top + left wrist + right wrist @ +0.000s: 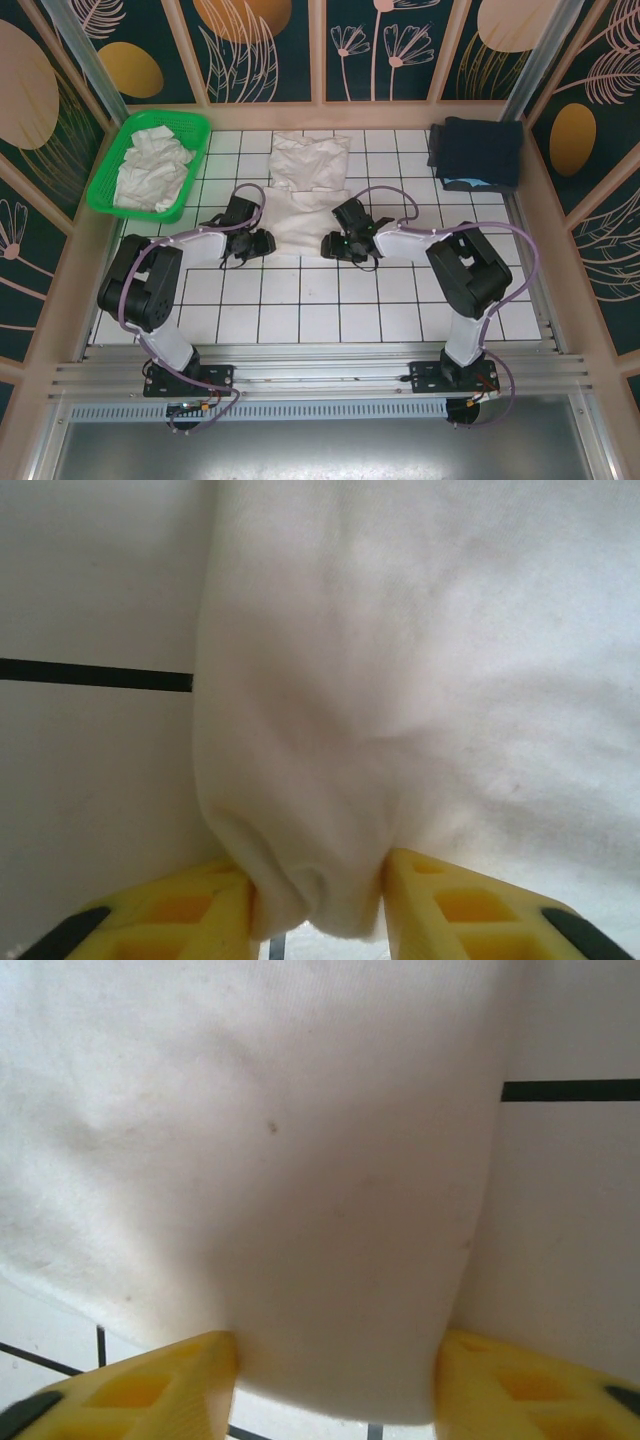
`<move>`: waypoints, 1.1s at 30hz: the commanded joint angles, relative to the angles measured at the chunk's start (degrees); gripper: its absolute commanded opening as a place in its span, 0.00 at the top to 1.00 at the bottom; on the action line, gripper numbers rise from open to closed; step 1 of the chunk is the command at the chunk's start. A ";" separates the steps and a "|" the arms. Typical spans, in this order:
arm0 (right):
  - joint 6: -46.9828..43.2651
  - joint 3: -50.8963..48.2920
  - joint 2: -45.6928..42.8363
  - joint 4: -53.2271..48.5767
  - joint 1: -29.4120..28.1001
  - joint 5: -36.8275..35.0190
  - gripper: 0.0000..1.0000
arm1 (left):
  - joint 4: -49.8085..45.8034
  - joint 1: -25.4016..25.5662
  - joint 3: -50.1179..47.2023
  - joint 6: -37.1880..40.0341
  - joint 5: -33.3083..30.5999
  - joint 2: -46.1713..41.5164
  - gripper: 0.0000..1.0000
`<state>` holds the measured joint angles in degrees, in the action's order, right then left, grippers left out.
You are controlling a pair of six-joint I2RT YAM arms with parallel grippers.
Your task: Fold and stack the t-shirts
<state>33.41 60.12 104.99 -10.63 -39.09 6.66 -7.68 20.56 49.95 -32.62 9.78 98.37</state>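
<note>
Plain white wrinkly cloth t-shirt lies mid white-tiled bench, near hem toward the arms. Left jaws pinched narrow on a bunched hem corner. Right jaws half-wide with cloth between, can't tell if clamped. Confirm the right bite, then lift both corners level and fold evenly

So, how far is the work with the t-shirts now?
Partway. Done: a stack of folded dark t-shirts at the back right; one t-shirt is out on the table. In hand: the left gripper pinches its near left corner, the right gripper has its near right corner between its fingers. Left: finish this fold, then the crumpled shirts in the green basket.
</note>
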 commanded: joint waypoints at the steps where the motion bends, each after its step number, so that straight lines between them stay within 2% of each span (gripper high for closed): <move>1: 1.11 1.55 2.69 1.27 -0.98 2.18 0.69 | 0.18 -0.30 1.46 0.85 -0.01 1.19 0.78; 2: 1.26 1.77 2.78 0.93 -0.97 1.70 0.77 | 0.13 -0.25 1.47 0.74 0.13 0.70 0.81; 8: 1.56 0.57 0.04 0.39 -0.38 -0.94 0.99 | -1.58 -0.23 0.03 0.32 -0.32 -5.22 0.88; 9: 1.57 0.13 -0.56 0.44 -0.07 -0.86 1.00 | -1.88 -0.25 -0.31 0.37 -0.23 -6.03 0.89; 11: 1.41 -0.55 -1.80 0.47 0.50 -1.00 1.00 | -2.07 -0.25 -0.98 0.24 0.11 -7.31 0.86; 12: 1.32 -0.92 -2.42 0.52 0.69 -1.01 1.00 | -2.16 -0.24 -1.52 0.11 0.11 -7.89 0.80; 13: 1.15 -1.30 -2.94 0.72 0.84 -0.90 1.00 | -2.16 -0.25 -2.08 -0.06 -0.09 -8.30 0.64; 14: 1.07 -1.65 -3.25 0.97 0.94 -0.79 1.00 | -1.96 -0.24 -2.65 -0.23 -0.35 -8.45 0.54; 16: 0.89 -2.04 -3.36 1.55 1.04 0.04 1.00 | -1.63 -0.25 -3.41 -0.25 -0.81 -7.84 0.45; 22: 0.54 -2.40 -2.86 1.58 1.29 0.51 1.00 | -0.74 -0.25 -3.85 -0.68 -1.50 -4.69 0.44; 26: 0.17 -3.26 -3.63 1.07 1.98 0.29 1.00 | -0.49 -0.26 -3.77 -1.12 -2.73 -4.10 0.51; 29: 0.07 -4.06 -4.36 0.88 2.54 0.09 1.00 | -0.67 -0.40 -4.15 -1.47 -4.45 -4.44 0.51; 33: -0.06 -4.42 -4.22 1.39 2.87 0.89 1.00 | 1.36 -0.95 -5.74 -2.69 -4.29 -5.13 0.42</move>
<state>34.44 56.69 102.37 -9.19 -36.69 7.18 -7.38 20.34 45.52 -34.22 6.55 93.65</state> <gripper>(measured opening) 0.046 0.568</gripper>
